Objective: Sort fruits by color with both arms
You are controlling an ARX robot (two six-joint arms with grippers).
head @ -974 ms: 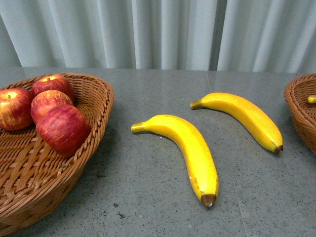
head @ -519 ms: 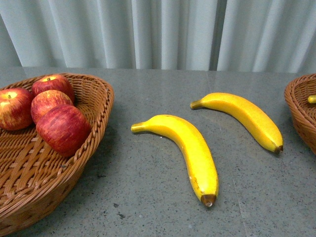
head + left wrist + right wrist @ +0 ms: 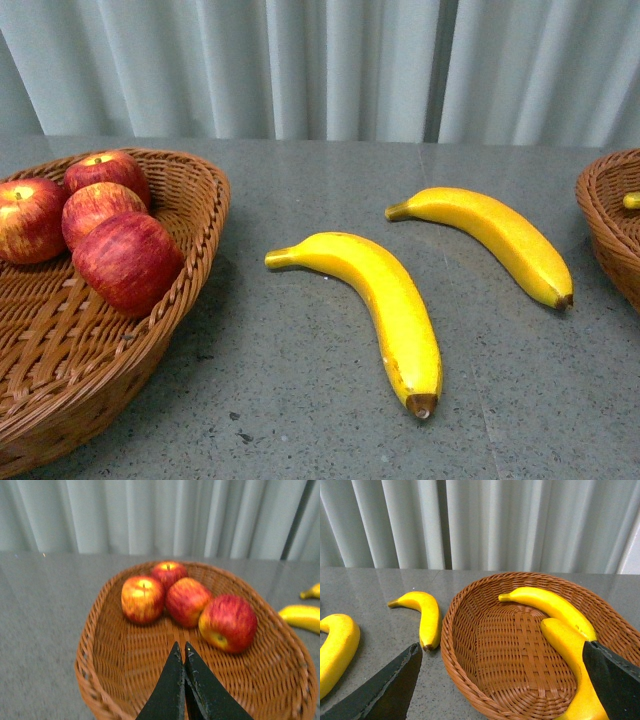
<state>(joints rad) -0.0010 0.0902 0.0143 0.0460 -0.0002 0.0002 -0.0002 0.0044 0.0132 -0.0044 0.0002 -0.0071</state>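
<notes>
Grey tabletop (image 3: 300, 180) holds two bananas (image 3: 390, 300) outside their basket (image 3: 447, 630), so the right gripper (image 3: 501, 649) gapes empty, seemingly ready for them; the left gripper (image 3: 182, 646) sits closed, empty.

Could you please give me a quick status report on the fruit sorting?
Left gripper shut, empty, at apple basket. Right gripper open at banana basket. Two bananas wait on table, unsorted. Nothing blocking them.

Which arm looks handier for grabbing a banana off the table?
Probably right: the right gripper hovers open over the banana basket, the farther banana beside it. The left gripper sits shut over the apple basket.
</notes>
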